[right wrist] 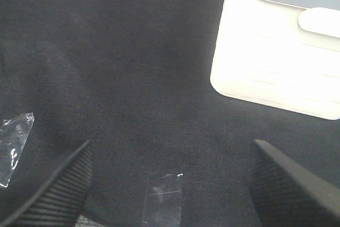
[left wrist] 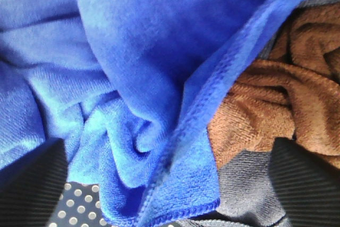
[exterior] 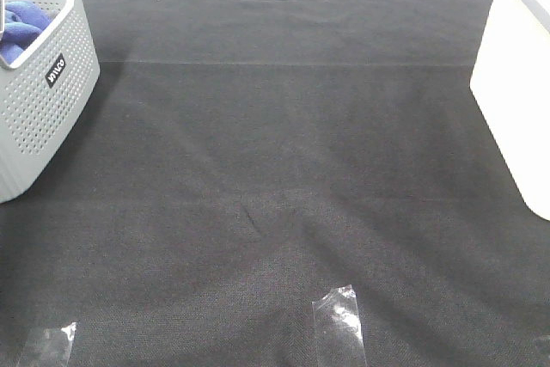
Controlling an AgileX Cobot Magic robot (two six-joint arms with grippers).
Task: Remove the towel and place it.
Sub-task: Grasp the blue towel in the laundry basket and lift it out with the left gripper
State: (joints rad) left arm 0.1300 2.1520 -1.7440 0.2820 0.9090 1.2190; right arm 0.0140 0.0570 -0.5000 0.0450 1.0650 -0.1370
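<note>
Toward the desk's near edge the right gripper point(right wrist: 172, 184) hangs spread and empty. In the grey basket point(exterior: 51, 100) at the far left corner, the left gripper point(left wrist: 170, 184) stands spread over the blue towel point(left wrist: 133, 67); closing by its hem could catch the brown cloth point(left wrist: 276, 99) touching it, dragging both out

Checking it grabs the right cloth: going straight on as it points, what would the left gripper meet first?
Most likely the blue towel, which fills the view between the open fingers of the left gripper. The brown cloth lies beside one finger and might get brushed; depth is unclear.
</note>
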